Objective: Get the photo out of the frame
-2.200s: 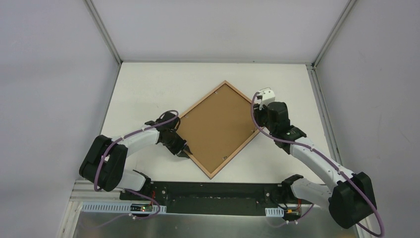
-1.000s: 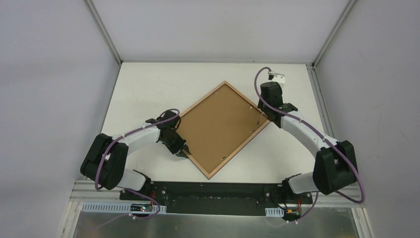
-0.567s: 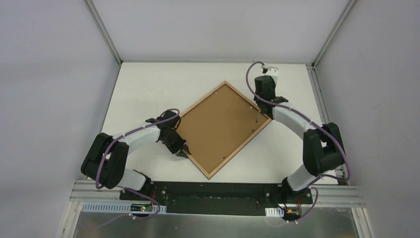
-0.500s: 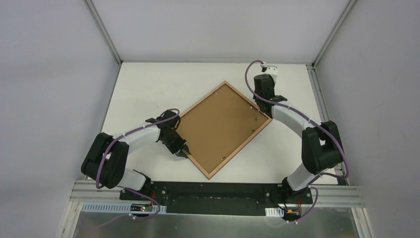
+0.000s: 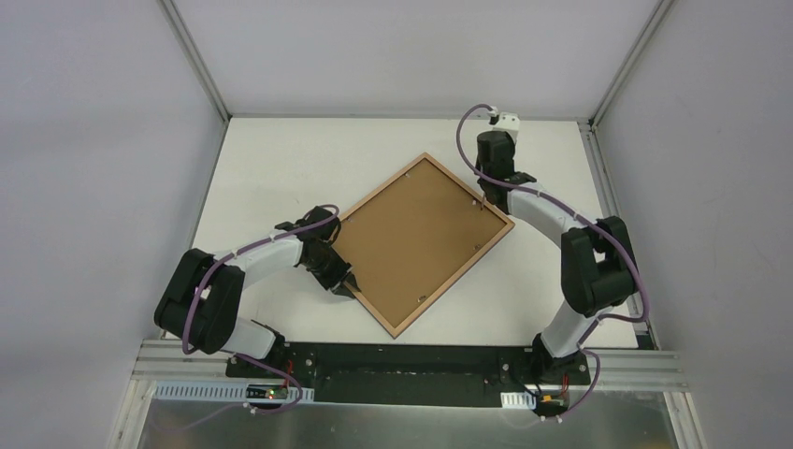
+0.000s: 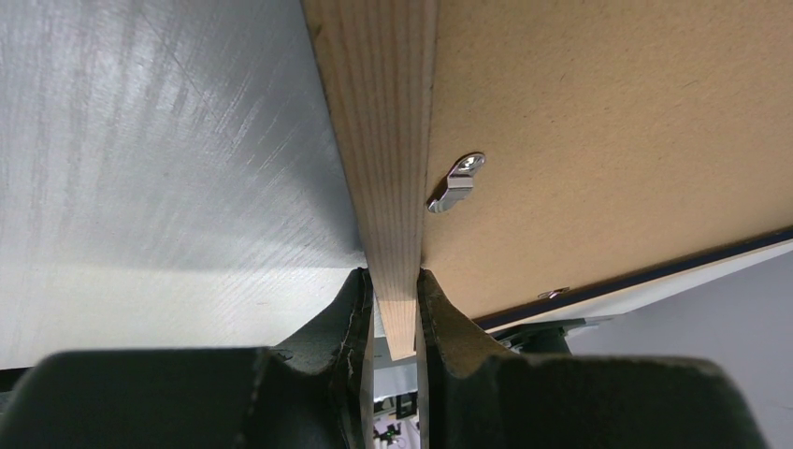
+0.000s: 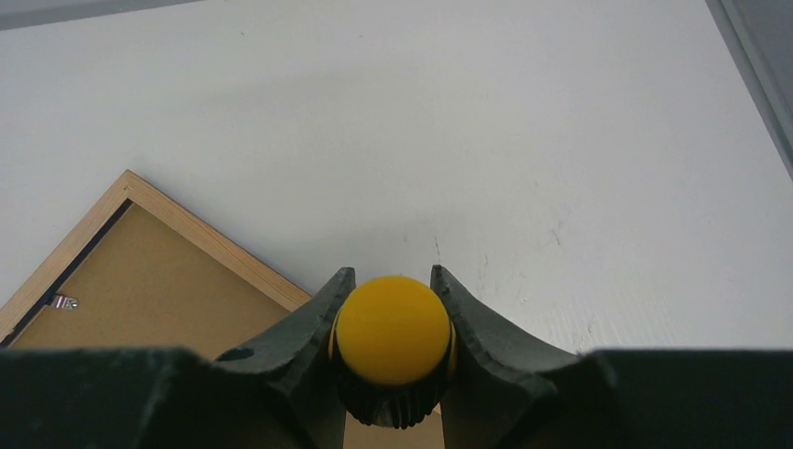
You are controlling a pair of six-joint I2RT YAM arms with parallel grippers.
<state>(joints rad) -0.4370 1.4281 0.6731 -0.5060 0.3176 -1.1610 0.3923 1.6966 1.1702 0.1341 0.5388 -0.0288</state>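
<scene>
Back-up frame [image 5: 421,241]; left gripper [image 6: 393,282] clamped on its rim, right gripper [image 7: 392,273] clamped on yellow tool [image 7: 391,329]. Hold steady; lever 1 clip [image 6: 455,181] aside gently.

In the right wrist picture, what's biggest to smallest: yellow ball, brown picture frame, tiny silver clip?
1. The wood-rimmed brown picture frame, though only a corner shows.
2. The round yellow knob, enlarged by nearness to the camera.
3. The small silver metal clip.

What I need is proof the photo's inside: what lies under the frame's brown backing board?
Cannot be seen. The backing board fills the frame, a metal clip on it; whatever lies beneath is covered.
</scene>
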